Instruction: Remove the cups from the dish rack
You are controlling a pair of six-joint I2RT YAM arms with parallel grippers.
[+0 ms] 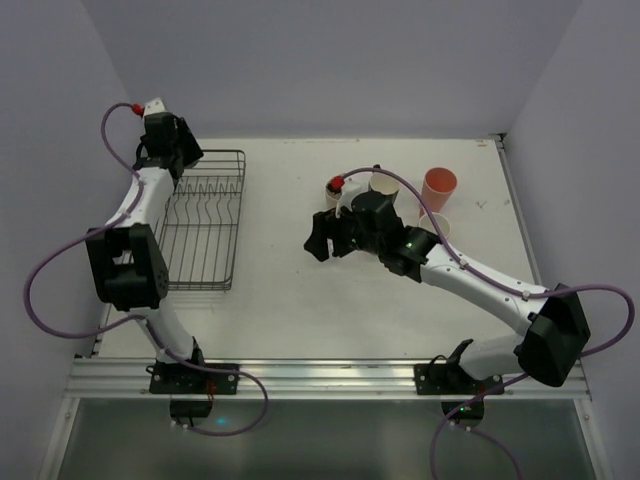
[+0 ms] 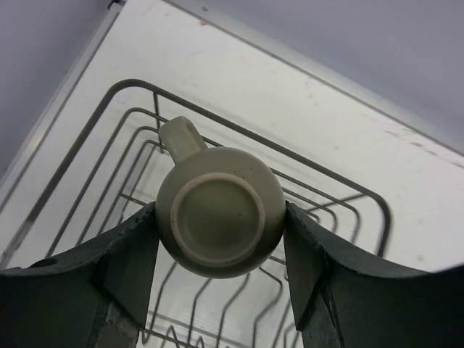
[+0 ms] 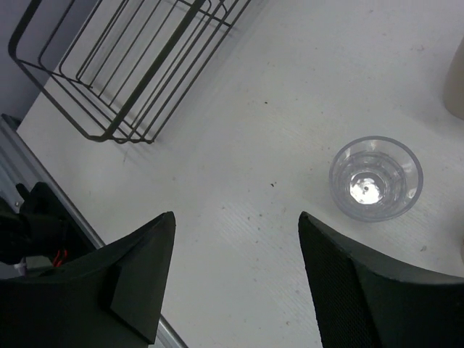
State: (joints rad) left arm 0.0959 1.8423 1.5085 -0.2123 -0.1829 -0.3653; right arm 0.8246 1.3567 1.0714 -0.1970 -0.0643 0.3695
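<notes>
Gripping a cream mug (image 2: 217, 210) at the far end of the dish rack (image 1: 205, 225).
Clamped from both sides by the left gripper (image 2: 220, 217), with base turned to the wrist camera and handle free of the fingers (image 2: 138, 246); hard to tell whether resting on the wires or just above them. Set on the left side of the surface (image 1: 300, 300), that rack. Spread apart and holding nothing over bare surface right of the rack, the right gripper (image 3: 233, 225). Upright on the surface just beside that gripper, outside its fingers, a clear glass (image 3: 375, 177). Farther right, toward the far edge, a beige tumbler (image 1: 384, 188) and a salmon-pink tumbler (image 1: 439, 188), both standing, well apart from the rack.
</notes>
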